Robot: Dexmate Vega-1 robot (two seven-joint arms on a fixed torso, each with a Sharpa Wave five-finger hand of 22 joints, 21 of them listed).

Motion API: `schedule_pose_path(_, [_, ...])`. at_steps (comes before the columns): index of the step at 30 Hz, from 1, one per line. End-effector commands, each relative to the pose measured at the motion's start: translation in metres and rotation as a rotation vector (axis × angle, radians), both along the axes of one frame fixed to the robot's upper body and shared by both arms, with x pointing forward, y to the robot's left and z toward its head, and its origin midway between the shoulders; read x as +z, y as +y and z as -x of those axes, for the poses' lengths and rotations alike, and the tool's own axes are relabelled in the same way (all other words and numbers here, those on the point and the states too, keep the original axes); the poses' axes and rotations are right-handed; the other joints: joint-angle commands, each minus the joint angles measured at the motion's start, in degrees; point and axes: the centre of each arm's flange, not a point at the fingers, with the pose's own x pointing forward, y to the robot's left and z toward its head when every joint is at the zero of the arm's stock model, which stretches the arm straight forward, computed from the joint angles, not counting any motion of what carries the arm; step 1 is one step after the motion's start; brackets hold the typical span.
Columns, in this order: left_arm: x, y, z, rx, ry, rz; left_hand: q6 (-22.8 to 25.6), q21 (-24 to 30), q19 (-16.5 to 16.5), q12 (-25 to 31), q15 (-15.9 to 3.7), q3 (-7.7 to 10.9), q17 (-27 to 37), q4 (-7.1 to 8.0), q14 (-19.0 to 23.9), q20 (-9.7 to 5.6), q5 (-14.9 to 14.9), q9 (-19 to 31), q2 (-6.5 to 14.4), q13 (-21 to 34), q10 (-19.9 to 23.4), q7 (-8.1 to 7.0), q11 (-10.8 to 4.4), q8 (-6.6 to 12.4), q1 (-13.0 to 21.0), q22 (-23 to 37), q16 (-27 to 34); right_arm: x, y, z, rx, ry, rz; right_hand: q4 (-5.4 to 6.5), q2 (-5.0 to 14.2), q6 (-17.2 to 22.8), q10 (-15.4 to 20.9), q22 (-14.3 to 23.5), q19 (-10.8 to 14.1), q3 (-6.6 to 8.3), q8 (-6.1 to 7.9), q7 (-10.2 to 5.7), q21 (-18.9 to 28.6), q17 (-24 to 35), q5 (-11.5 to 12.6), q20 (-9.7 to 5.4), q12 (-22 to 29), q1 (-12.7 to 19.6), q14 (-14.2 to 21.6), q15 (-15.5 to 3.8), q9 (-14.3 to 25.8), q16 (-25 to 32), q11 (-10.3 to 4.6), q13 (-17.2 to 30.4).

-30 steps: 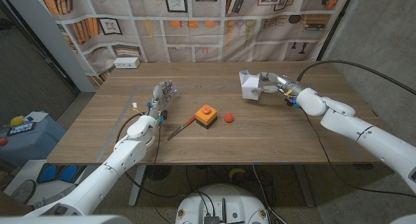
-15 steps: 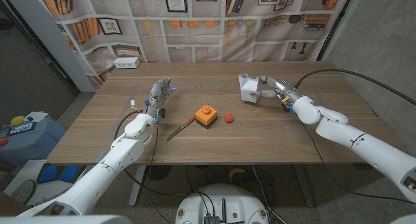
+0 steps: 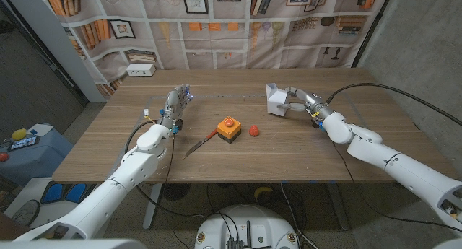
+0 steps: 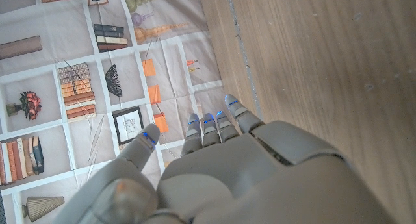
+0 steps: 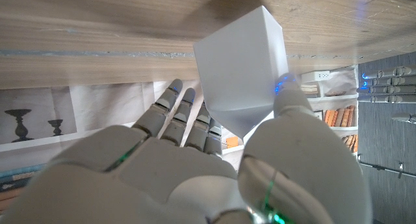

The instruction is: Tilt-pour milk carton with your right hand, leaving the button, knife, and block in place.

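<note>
The white milk carton [image 3: 276, 99] is at the table's far right of centre, tilted, and my right hand [image 3: 299, 99] grips it from its right side. In the right wrist view the carton [image 5: 242, 71] sits between the thumb and the fingers [image 5: 175, 110] of that hand. An orange button on a box [image 3: 229, 128] stands mid-table, with a red block [image 3: 254, 130] just to its right and a red-handled knife [image 3: 200, 142] to its left. My left hand [image 3: 177, 105] stands upright at the left with its fingers apart, holding nothing; its palm side shows in the left wrist view [image 4: 260, 178].
A white box [image 3: 141, 70] lies on the table's far left corner. A printed bookshelf backdrop [image 3: 216, 18] hangs behind the table [image 3: 289, 159]. A cable [image 3: 382, 90] loops over the right side of the table.
My right arm has swung lower and closer in, still holding the carton, which has shifted slightly and stays tilted. The left hand, button, block and knife are unmoved.
</note>
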Motion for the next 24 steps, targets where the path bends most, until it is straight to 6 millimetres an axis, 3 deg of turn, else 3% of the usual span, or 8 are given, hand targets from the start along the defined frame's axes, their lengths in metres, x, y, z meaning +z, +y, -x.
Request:
schedule_pose_path(1, [0.0013, 0.0021, -0.0006, 0.002, 0.007, -0.001, -0.04, 0.08, 0.15, -0.08, -0.33, 0.17, 0.16, -0.36, 0.39, -0.09, 0.22, 0.27, 4.01, 0.15, 0.61, -0.15, 0.08, -0.02, 0.33, 0.16, 0.08, -0.0072, 0.0014, -0.0063, 0.003, 0.011, -0.026, 0.08, -0.22, -0.07, 1.60, 0.18, 0.17, -0.40, 0.08, -0.17, 0.36, 0.34, 0.03, 0.13, 0.07, 0.41, 0.30, -5.93, 0.10, 0.27, -1.15, 0.20])
schedule_pose_path(20, [0.0011, 0.0034, -0.0051, -0.007, 0.022, -0.004, 0.14, 0.05, 0.15, -0.17, -0.12, 0.25, 0.22, -0.30, 0.48, 0.08, 0.21, 0.27, 4.15, 0.16, 0.60, 0.01, 0.80, 0.05, 0.20, 0.17, 0.09, -0.0116, 0.0019, -0.0103, 0.004, 0.034, -0.033, 0.17, -0.97, -2.89, -0.54, 0.19, -0.16, -1.10, -1.10, 0.60, 0.16, 0.43, 0.03, 0.25, -0.93, 0.05, -0.67, -4.59, -0.01, -0.22, -0.67, 0.27])
schedule_pose_path(24, [0.0010, 0.0042, -0.0064, -0.002, 0.029, -0.005, 0.17, 0.04, 0.14, -0.19, 0.00, 0.26, 0.24, -0.26, 0.50, 0.07, 0.21, 0.27, 4.18, 0.16, 0.60, 0.04, 0.90, 0.05, 0.17, 0.17, 0.09, -0.0113, 0.0021, -0.0111, 0.007, 0.042, -0.029, 0.40, -1.36, -4.98, -1.77, 0.20, -0.49, -1.52, -2.02, 0.98, 0.06, 0.48, 0.12, 0.43, -1.41, -0.54, -1.53, -3.80, -0.09, -0.65, -0.49, 0.32])
